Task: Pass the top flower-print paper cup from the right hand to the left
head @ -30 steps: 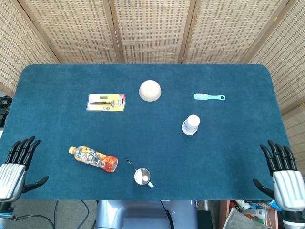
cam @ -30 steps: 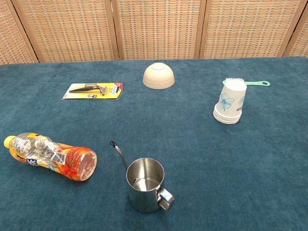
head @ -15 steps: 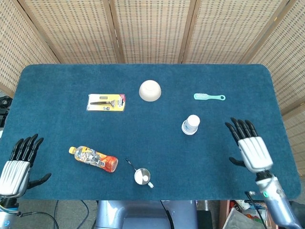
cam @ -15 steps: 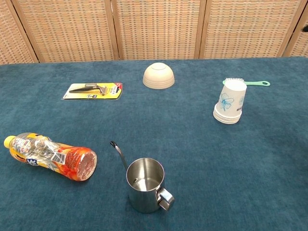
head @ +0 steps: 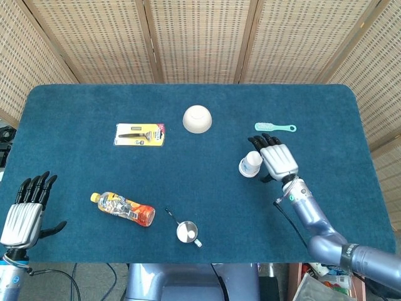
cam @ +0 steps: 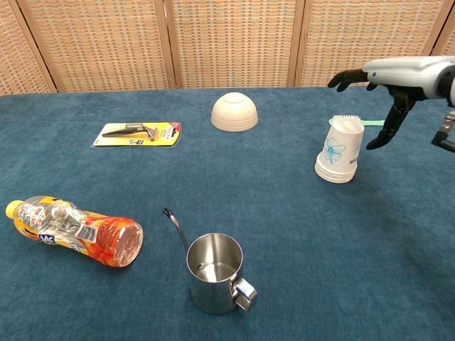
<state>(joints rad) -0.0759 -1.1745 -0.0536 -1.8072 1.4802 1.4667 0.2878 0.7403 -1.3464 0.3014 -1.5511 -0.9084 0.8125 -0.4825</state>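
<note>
A stack of upside-down white paper cups with a blue flower print (head: 250, 164) (cam: 340, 151) stands right of the table's middle. My right hand (head: 276, 157) (cam: 389, 78) hovers just to the right of the stack and above it, fingers spread, thumb hanging down beside the top cup without touching it. My left hand (head: 26, 210) stays at the table's near left corner, fingers spread and holding nothing; the chest view does not show it.
A teal brush (head: 275, 127) lies behind the cups. A cream bowl (head: 197, 118) sits upside down at mid-back, a packaged razor (head: 140, 134) to its left. An orange bottle (head: 123, 209) lies near left, and a steel cup with a handle (head: 187, 232) stands near the front.
My right hand has swung from the table's near right corner inward and forward to just beside the cup stack, entering the chest view. My left hand has barely shifted.
</note>
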